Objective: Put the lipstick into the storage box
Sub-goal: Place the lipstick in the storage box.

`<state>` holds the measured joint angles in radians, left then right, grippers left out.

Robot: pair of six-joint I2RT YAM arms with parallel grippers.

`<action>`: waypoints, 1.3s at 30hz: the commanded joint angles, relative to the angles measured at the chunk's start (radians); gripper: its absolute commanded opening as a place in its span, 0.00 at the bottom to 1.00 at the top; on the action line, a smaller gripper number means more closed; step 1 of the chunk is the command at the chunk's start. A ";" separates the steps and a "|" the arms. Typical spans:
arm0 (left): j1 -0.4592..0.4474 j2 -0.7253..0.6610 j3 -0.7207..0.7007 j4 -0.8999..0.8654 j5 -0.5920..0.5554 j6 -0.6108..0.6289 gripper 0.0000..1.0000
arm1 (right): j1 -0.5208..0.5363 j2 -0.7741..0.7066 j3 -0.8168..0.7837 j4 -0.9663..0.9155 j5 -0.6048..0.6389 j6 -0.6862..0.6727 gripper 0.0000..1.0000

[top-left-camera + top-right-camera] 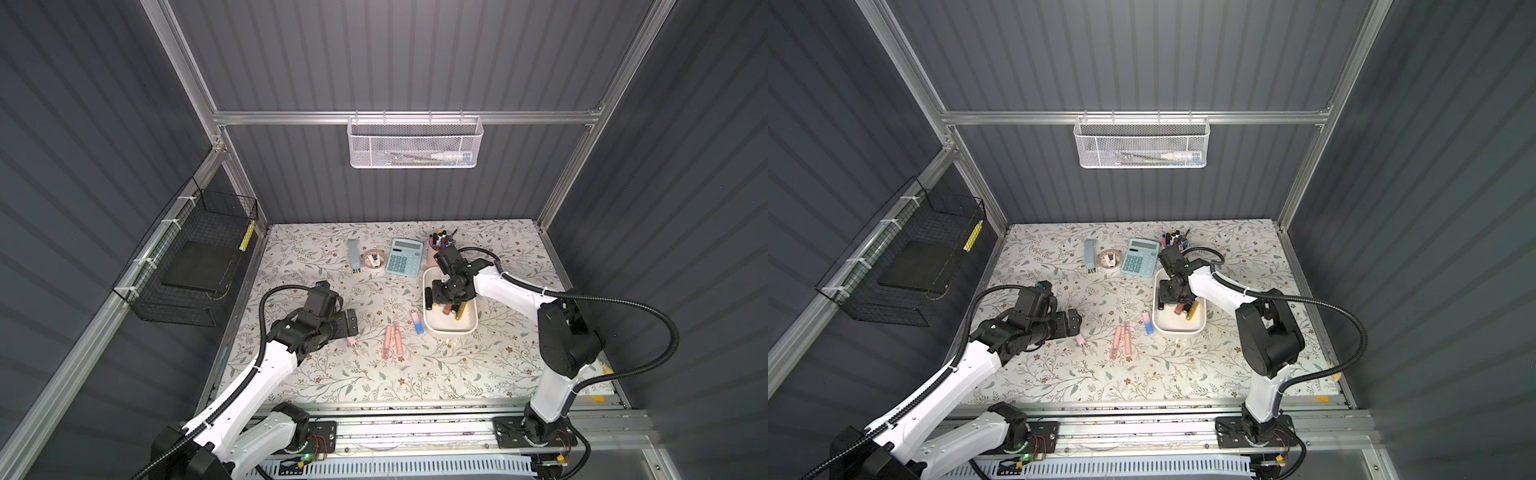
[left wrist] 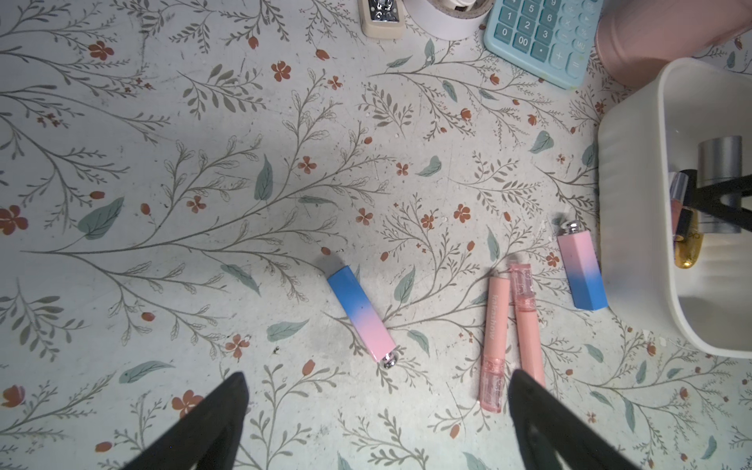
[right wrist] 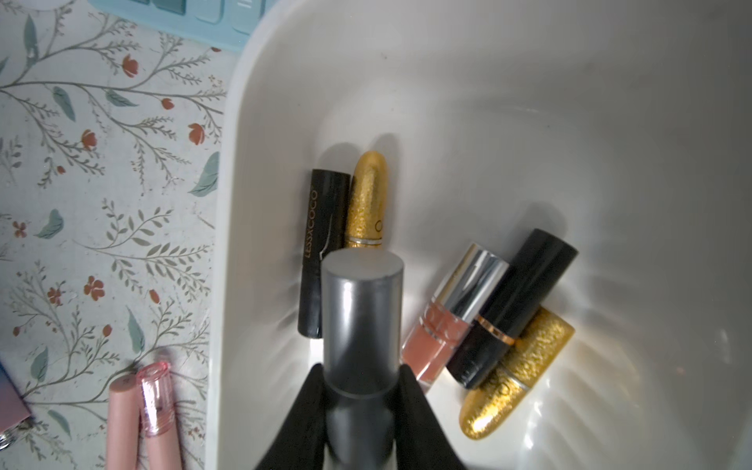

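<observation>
Clamped in right jaws: grey cylindrical lipstick [image 3: 362, 309], long axis in line with jaws, end aimed into white rounded plastic storage box [image 1: 451, 332], right of centre in a top view. Probably ready to release. Left jaws wide, empty, well apart.

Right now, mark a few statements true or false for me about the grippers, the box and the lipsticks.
1. The right gripper is shut on a grey lipstick. True.
2. The left gripper holds something. False: it is open and empty.
3. The box is empty. False: a gold lipstick and others lie in it.
4. Two pink tubes lie side by side on the table. True.
5. The calculator is in the box. False: it lies on the table.
</observation>
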<state>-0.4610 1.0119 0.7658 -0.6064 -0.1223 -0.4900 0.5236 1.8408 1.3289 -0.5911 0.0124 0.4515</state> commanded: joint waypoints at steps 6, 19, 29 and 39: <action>0.008 0.044 0.020 0.013 -0.012 -0.002 1.00 | -0.047 0.065 0.036 0.028 -0.032 -0.037 0.27; 0.007 0.106 0.027 0.042 -0.007 0.004 1.00 | -0.085 0.134 0.036 0.060 -0.075 -0.045 0.27; 0.007 0.100 0.029 0.042 0.000 0.005 1.00 | -0.085 0.092 0.029 0.053 -0.074 -0.047 0.42; 0.007 0.057 0.018 0.030 0.009 -0.003 1.00 | -0.030 -0.176 -0.056 0.014 -0.047 -0.045 0.43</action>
<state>-0.4610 1.0954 0.7662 -0.5606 -0.1291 -0.4900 0.4603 1.7145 1.2957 -0.5373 -0.0463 0.4103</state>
